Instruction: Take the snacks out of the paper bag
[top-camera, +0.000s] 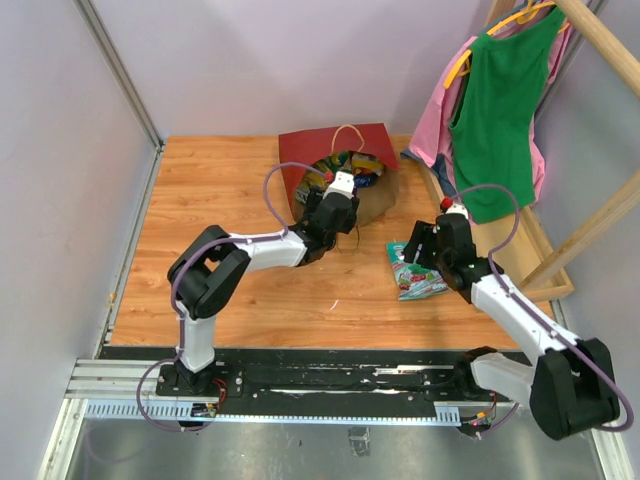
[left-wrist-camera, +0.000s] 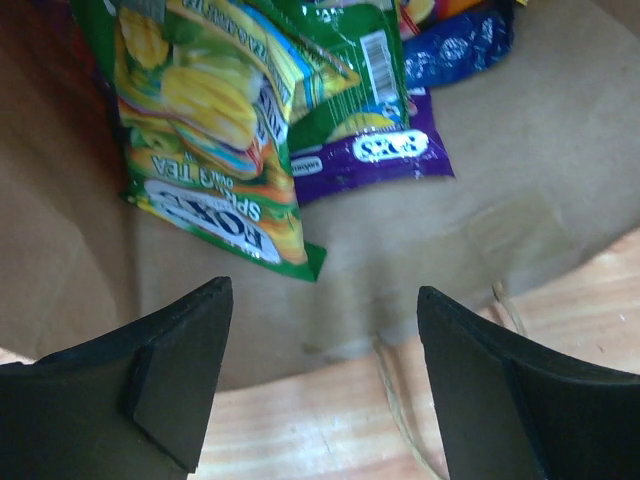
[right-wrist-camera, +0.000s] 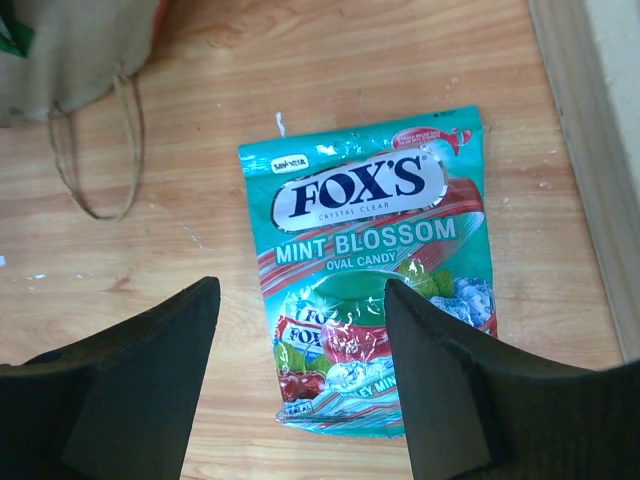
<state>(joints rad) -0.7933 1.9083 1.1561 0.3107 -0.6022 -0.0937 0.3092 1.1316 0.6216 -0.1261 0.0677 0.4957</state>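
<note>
Left wrist view: left gripper (left-wrist-camera: 325, 295) released, empty, at the mouth of the paper bag (left-wrist-camera: 560, 150) by worktop's (right-wrist-camera: 300, 80) far edge; green-yellow packet (left-wrist-camera: 210, 130) and purple packet (left-wrist-camera: 370, 150) inside, awaiting removal. Right gripper (right-wrist-camera: 302, 300) released above teal packet (right-wrist-camera: 370, 250), set out near right edge.

Left gripper (left-wrist-camera: 325, 300) sits at the mouth of the paper bag (left-wrist-camera: 560, 140), jaws apart with nothing between. The bare brown bag floor ahead is open up to the green-yellow packet (left-wrist-camera: 215, 140) and purple packet (left-wrist-camera: 372, 150), while the blue bag (left-wrist-camera: 455, 45) crowds the back. A loop handle (left-wrist-camera: 400, 420) lies across the table below the mouth. Right gripper (right-wrist-camera: 300, 290) is over the teal packet (right-wrist-camera: 375, 270): open wood toward the bag, a wooden rail (right-wrist-camera: 575, 130) near the packet's right edge, and hanging clothes (top-camera: 500, 110) filling the far right corner.
</note>
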